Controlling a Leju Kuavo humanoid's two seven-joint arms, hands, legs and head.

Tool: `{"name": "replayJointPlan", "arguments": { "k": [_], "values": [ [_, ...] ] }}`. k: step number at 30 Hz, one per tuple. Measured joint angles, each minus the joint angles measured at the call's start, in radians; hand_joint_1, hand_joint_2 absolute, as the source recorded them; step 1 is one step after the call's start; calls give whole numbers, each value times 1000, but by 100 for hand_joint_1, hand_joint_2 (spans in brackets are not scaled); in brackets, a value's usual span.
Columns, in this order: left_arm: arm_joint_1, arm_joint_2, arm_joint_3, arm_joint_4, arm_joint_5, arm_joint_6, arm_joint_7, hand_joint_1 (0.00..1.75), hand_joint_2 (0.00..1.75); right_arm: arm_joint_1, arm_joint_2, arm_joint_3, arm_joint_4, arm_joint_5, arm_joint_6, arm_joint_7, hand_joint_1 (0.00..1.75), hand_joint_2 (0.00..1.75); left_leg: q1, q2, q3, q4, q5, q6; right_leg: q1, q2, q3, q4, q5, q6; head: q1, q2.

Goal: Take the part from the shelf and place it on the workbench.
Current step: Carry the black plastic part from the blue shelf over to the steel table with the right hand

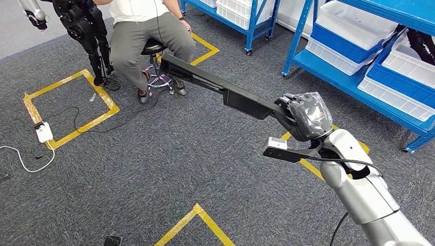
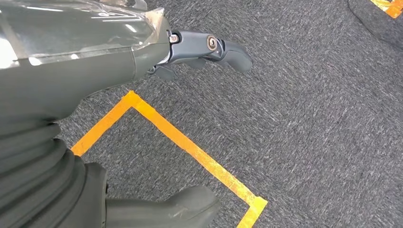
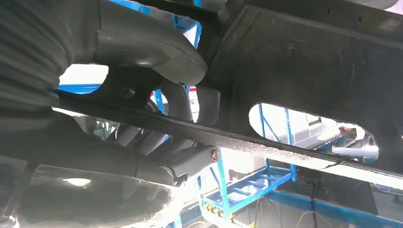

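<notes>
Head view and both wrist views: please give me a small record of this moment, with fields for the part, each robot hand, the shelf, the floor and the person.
part: long black part, held at one end, reaching out over the carpet
right robot hand: grips the part
left robot hand: holds nothing, above the carpet
shelf: blue shelf with white bins, to the right
floor: grey carpet with yellow tape squares
person: person sitting on a stool, beyond the part's far end

Even indoor light, backlit wrist glare

No legible txt, labels or nos.; wrist views too blurry.
</notes>
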Motion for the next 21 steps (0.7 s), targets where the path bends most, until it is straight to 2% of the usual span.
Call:
{"name": "replayJointPlan", "arguments": {
  "k": [15,21],
  "values": [
    [-2,1,0,7,-1,-1,2,0,175,7,19,-5,2,-31,-16,0,175,175,0,0,0,0,0,0,0,0,0,0,0,0,0,0],
    [-2,2,0,11,0,-1,3,0,175,12,25,-16,4,-61,-12,0,175,175,-2,0,-2,6,-5,7,-11,0,0,-1,0,1,0,0]
  ]
}}
